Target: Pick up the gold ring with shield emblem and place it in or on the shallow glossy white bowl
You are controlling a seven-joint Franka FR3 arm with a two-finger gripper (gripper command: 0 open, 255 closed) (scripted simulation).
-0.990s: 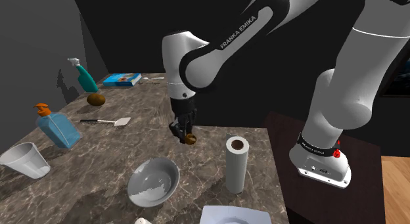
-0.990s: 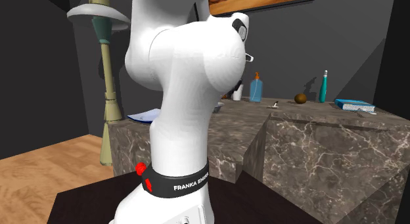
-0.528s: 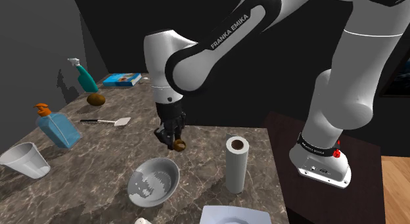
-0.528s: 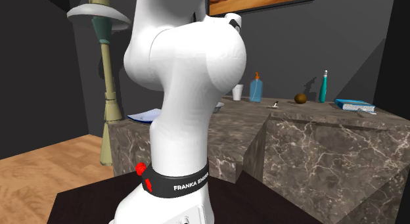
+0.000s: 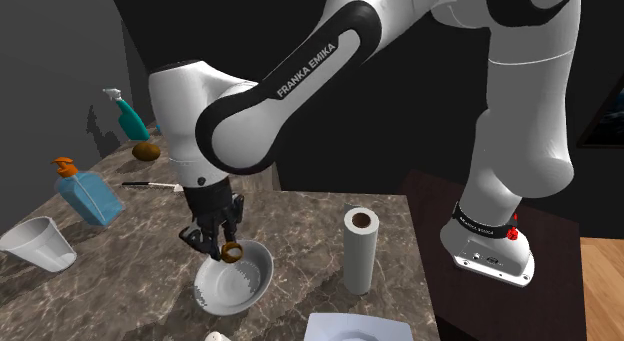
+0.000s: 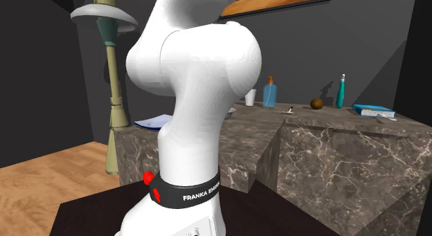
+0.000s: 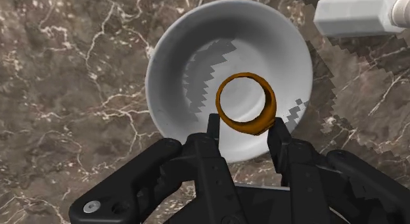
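- You have one ring [image 7: 245,103], brown-gold. It is held with its opening toward the wrist camera, over the inside of the bowl [image 5: 255,284] and nearer the middle than the rim.
- One gripper [image 5: 220,245]: its two fingers [image 7: 214,131] are clamped on the ring's band, one on each side.
- One bowl, grey-white, sits upright on the counter [image 5: 130,259], well in from the counter's edges. In the shoulder view the ring hangs over the bowl's inside, and you cannot tell whether they touch.
- One roll [image 5: 360,251] stands upright to the shoulder view's right of the bowl, apart from it and near the counter's right edge.
- One cup [image 5: 38,245] sits by the left edge, well apart from the bowl.
- Two bottles, one blue [image 5: 88,195] and one teal [image 5: 128,115], stand farther back.
- One plate [image 5: 350,329], white, lies just below the roll and is cut by the picture's lower edge.
- Open counter lies between bowl and cup, and behind the bowl up to one utensil [image 5: 160,185].
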